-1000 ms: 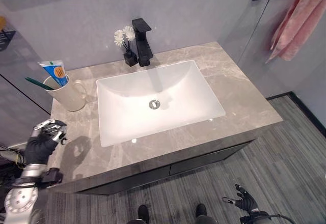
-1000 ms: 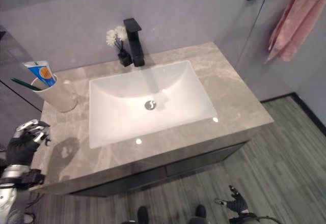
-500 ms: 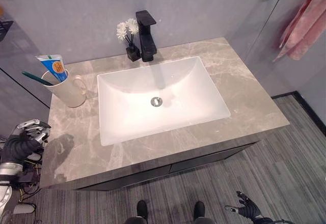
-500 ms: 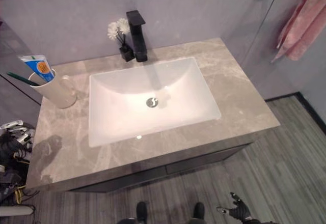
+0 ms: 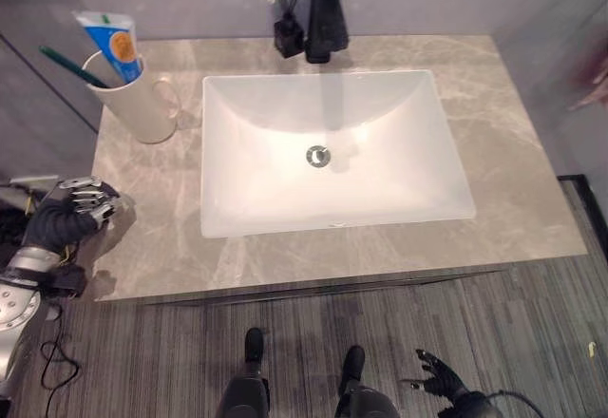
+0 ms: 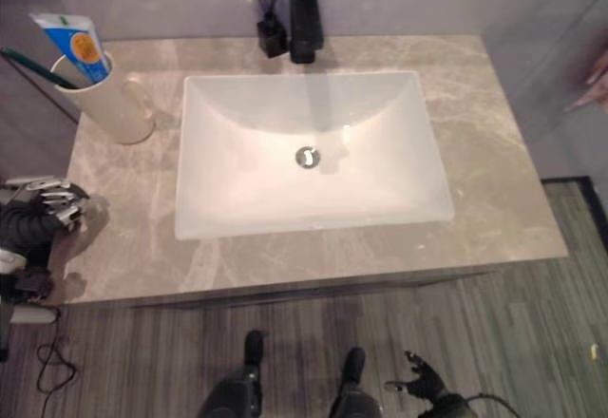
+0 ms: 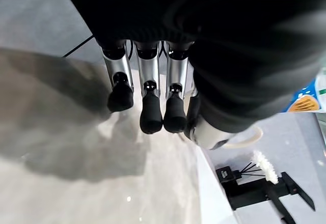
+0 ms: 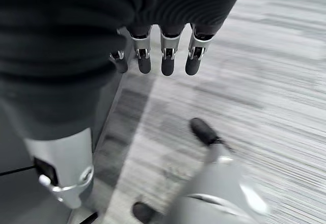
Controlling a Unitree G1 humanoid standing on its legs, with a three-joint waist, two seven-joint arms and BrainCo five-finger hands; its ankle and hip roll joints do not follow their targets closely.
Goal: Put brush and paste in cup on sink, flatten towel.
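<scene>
Left robot hand (image 5: 66,217): dark ribbed cover, silver dark-tipped fingers (image 7: 151,113), silver-grey forearm.

A black faucet (image 5: 328,9) stands at the rear edge of the grey marbled tabletop (image 5: 518,166). A small black vase of white flowers (image 5: 288,5) stands just beside it. Grey plank floor (image 5: 532,342) lies below the front edge.
</scene>
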